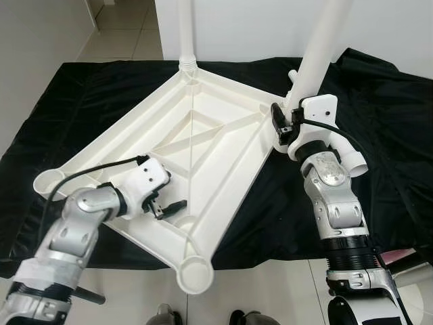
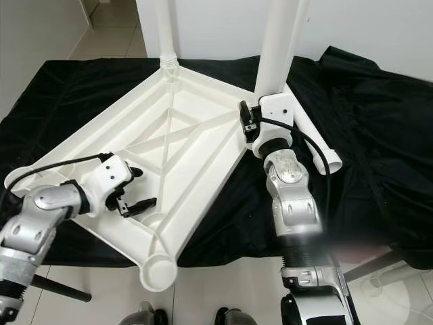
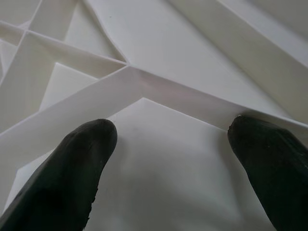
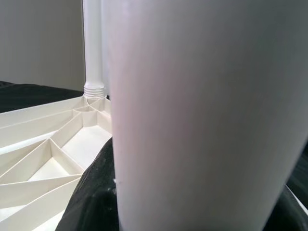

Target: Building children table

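Observation:
A white plastic tabletop (image 1: 203,145) lies upside down on a black cloth, ribs facing up. One white leg (image 1: 187,34) stands screwed into its far corner. A second leg (image 1: 318,54) stands tilted at the right corner, and my right gripper (image 1: 280,126) is shut on its lower end; in the right wrist view this leg (image 4: 202,115) is very close. My left gripper (image 1: 173,192) is open, its fingertips (image 3: 82,159) resting on the ribbed underside near the front-left. The front socket (image 1: 195,274) and the left socket (image 1: 49,180) hold no leg.
Another white leg (image 1: 353,161) lies on the black cloth (image 1: 392,135) behind my right wrist. The cloth-covered surface ends at a front edge near my body, with tiled floor (image 1: 270,291) below. A white wall (image 1: 257,27) stands behind.

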Motion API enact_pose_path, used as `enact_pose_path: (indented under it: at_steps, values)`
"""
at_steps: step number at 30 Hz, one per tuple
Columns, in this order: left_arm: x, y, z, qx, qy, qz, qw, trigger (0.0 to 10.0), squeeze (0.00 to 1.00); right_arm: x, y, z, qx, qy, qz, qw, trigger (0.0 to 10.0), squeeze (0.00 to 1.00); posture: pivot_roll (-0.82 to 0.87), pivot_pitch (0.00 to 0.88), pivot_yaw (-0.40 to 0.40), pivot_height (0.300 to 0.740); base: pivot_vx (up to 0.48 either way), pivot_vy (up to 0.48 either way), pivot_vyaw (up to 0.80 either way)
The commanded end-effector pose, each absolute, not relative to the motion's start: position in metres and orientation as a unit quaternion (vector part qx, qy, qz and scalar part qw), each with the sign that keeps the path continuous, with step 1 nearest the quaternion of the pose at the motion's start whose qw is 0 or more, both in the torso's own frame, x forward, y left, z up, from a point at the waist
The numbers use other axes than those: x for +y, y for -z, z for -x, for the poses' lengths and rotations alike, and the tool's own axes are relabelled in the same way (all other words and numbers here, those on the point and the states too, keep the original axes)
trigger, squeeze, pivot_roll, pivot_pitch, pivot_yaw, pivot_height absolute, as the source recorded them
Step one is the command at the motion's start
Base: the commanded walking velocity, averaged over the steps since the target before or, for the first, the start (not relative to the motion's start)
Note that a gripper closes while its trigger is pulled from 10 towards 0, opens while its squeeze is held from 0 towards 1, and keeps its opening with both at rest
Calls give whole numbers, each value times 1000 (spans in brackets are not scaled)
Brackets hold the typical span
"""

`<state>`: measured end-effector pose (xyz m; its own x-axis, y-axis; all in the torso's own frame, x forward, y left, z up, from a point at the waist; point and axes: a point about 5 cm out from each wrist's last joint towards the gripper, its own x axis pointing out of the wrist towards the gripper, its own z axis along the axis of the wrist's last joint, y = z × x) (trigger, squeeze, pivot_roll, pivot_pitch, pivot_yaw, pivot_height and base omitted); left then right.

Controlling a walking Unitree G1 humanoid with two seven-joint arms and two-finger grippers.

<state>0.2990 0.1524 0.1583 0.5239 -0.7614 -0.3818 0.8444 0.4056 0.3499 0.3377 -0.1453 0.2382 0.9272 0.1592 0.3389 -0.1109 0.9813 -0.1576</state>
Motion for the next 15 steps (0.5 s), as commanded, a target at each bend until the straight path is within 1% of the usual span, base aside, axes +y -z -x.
enact_pose_path:
  at_steps: [1,5,9,12,14,15]
  values:
    - [147,-154,-291,98,532,-252,802,10000,0,-146,-240,-335,-183,-69,71,978,10000,0,-54,125,19,740,0,0,0]
    - [141,-152,-290,94,536,-254,800,10000,0,-147,-239,-334,-182,-66,72,978,10000,0,-57,126,24,740,0,0,0]
    - [154,-157,-297,90,527,-253,806,10000,0,-149,-237,-333,-181,-64,72,979,10000,0,-56,127,24,740,0,0,0]
    - [160,-168,-301,81,520,-238,816,10000,0,-149,-237,-333,-179,-63,73,979,10000,0,-53,129,25,740,0,0,0]
    - [160,-168,-301,81,520,-238,816,10000,0,-149,-237,-333,-180,-63,73,979,10000,0,-53,129,25,740,0,0,0]
    - [163,-180,-299,74,538,-214,812,10000,0,-150,-236,-332,-179,-63,73,979,10000,0,-50,130,25,740,0,0,0]
